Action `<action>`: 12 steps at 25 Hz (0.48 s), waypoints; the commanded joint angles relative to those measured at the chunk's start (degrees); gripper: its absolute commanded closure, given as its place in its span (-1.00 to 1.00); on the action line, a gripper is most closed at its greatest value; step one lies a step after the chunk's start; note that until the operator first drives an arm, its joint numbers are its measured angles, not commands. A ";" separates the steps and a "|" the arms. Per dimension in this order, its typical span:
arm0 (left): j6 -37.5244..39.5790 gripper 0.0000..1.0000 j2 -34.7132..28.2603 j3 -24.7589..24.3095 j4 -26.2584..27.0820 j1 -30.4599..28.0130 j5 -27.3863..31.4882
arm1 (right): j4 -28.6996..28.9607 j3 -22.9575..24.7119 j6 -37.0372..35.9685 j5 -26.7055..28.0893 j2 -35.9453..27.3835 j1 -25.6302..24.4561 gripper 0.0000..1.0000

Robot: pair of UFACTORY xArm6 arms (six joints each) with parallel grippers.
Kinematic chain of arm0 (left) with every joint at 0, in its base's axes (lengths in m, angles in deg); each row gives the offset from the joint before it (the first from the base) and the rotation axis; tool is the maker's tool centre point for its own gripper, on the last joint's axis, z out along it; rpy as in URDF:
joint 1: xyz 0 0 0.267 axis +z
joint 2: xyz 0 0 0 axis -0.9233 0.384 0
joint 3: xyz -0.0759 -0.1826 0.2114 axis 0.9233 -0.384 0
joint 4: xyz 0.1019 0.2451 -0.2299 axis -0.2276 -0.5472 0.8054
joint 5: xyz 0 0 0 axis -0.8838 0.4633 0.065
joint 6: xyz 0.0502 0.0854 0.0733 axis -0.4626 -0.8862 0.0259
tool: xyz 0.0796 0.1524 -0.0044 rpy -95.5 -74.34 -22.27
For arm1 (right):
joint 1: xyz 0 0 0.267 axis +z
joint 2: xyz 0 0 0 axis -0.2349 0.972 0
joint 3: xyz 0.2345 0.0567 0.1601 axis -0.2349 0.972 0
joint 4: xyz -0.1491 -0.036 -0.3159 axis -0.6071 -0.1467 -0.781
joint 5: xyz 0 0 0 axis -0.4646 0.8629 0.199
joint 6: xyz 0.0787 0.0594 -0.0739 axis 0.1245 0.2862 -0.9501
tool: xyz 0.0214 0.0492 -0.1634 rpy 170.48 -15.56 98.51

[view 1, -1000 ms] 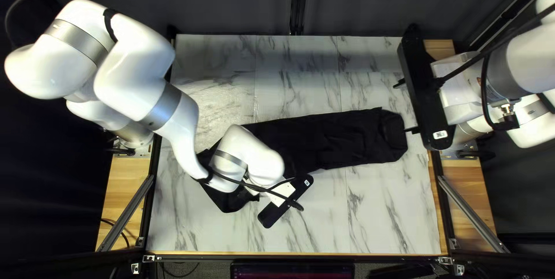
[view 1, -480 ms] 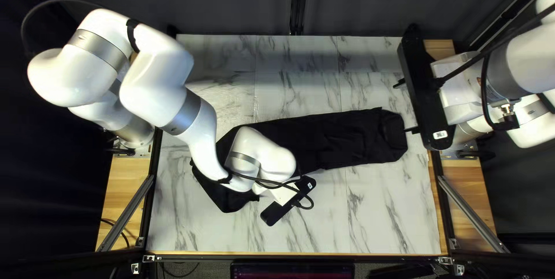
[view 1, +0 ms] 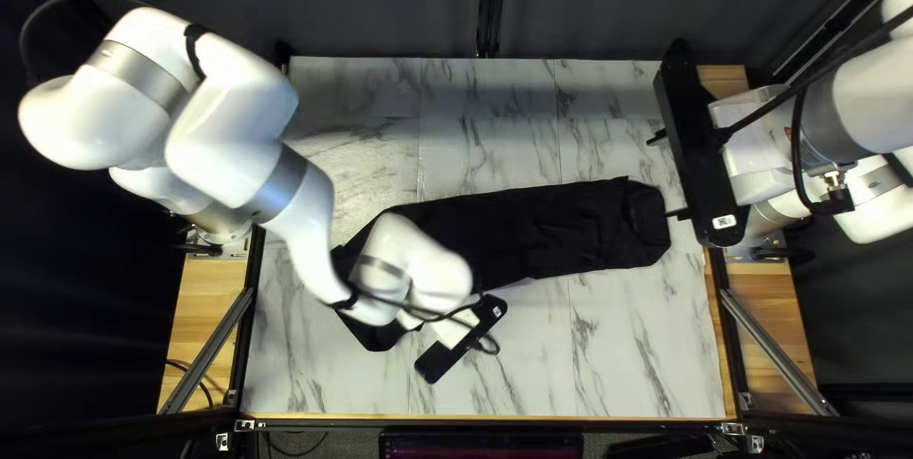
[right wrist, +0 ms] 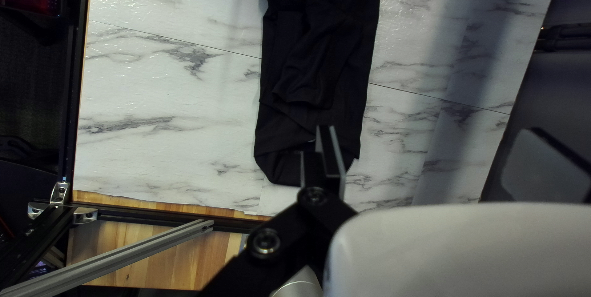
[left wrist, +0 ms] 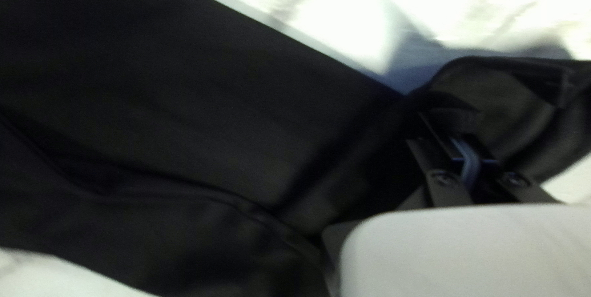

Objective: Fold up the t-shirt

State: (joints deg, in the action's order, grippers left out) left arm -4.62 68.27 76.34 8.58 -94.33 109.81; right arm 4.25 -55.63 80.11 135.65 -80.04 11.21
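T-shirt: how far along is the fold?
Partway, I'd guess.
Done: the t-shirt lies as a long, narrow strip.
In hand: the left hand looks shut on cloth near the bent, uneven end; the right hand is open by the other end.
Remaining: that end needs tidying, then probably folding the strip's length, since it still spans much of the table.

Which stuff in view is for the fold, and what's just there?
For the job:
- black t-shirt
- left gripper
- right gripper

Just there:
- dark curtain
- screen past the table's near edge
- diagonal metal bar by the table's left side
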 commanded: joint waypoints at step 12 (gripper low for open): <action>35.32 0.87 2.34 12.40 -3.93 -15.93 15.90 | 0.00 0.00 0.00 0.00 0.00 0.00 -1.00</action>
State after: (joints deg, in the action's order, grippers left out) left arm 27.92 69.33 86.54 4.75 -108.95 123.70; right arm 4.25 -55.63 80.11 135.65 -80.04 11.21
